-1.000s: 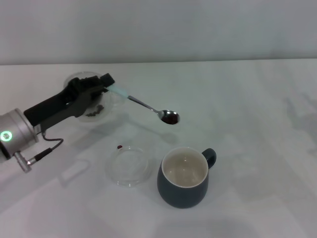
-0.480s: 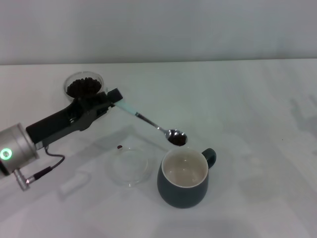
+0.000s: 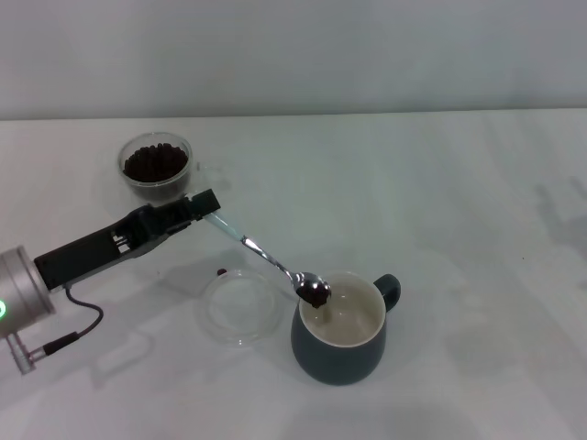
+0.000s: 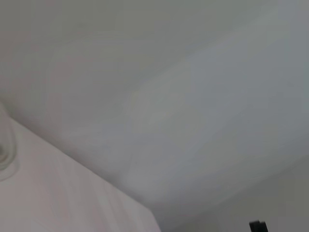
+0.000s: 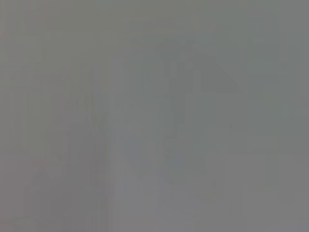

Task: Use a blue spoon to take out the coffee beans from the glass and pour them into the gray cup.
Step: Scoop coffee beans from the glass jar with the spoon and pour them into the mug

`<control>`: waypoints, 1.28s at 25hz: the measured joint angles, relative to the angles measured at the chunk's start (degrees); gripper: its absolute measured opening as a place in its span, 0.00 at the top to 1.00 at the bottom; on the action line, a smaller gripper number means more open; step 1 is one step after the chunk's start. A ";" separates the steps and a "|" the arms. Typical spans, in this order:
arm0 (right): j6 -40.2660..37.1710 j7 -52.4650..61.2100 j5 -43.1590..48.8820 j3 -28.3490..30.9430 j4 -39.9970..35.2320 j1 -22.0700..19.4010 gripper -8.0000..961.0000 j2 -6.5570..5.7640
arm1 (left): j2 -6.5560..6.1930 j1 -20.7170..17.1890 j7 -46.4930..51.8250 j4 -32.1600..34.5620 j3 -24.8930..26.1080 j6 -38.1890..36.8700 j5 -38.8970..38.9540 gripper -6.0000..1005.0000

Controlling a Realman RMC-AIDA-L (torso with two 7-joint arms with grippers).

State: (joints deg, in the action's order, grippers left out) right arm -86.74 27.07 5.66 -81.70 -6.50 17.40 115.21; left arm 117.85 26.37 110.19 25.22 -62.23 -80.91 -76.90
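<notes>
My left gripper (image 3: 204, 205) is shut on the pale blue handle of the blue spoon (image 3: 266, 258). The spoon's metal bowl holds a few coffee beans (image 3: 315, 293) and hangs over the back-left rim of the gray cup (image 3: 341, 344), whose cream inside looks bare. The glass (image 3: 158, 166) stands at the back left, full of dark coffee beans (image 3: 156, 161). One loose bean (image 3: 221, 271) lies on the table. The right gripper is not in view; its wrist view shows only a blank grey surface.
A flat clear glass dish (image 3: 242, 307) lies on the white table (image 3: 459, 229) just left of the gray cup, under the spoon's neck. My left arm (image 3: 83, 257) reaches in from the left edge. The left wrist view shows pale surfaces, a black fingertip and the edge of a clear container.
My left gripper has carried the spoon with its beans from beside the glass forward and down to the gray cup's rim. The glass, covered by the arm before, now shows.
</notes>
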 joint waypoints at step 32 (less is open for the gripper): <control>0.57 2.03 0.32 -1.90 0.52 0.26 0.41 0.13 | 0.31 8.91 -8.21 9.35 -0.09 2.05 -11.77 0.86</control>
State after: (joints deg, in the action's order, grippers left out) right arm -86.17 29.10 5.98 -83.60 -5.98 17.67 115.34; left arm 118.16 35.27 101.98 34.57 -62.32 -78.86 -88.67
